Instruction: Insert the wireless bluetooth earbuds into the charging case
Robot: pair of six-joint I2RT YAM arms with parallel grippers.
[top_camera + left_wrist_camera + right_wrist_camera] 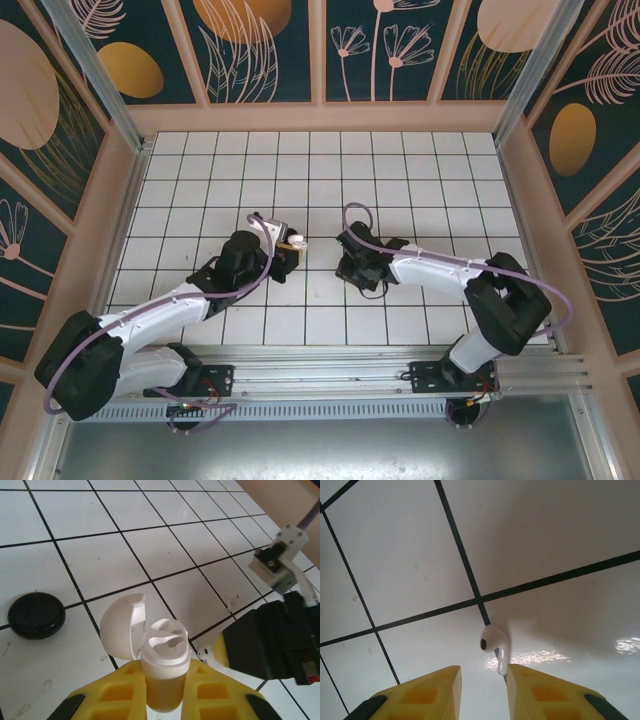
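Earbud (pixel 494 644), white: lies on the tiled tabletop (pixel 560 535) just below a crossing of dark grout lines, rounded head at 12 o'clock, short stem pointing to 6 o'clock. Sits at 12 o'clock of the right gripper (pixel 482 680), just beyond the yellow fingertips (pixel 440 690), with the stem end dipping into the gap and lying closer to the 3 o'clock finger. Hard to tell whether touching that finger. Right gripper: jaws apart, one on each side of the stem, clamped on nothing.

Charging case (pixel 165 650), white: stands upright in the left gripper (pixel 165 672), pinched between both yellow fingers. Lid (pixel 120 625) swung open toward 9 o'clock; two sockets face up in the open top. Seen from the left wrist, right gripper's black body at 3 o'clock of the case, near but apart. Black round puck (pixel 36 615): rests on the tabletop at 9 o'clock of the case, well apart.
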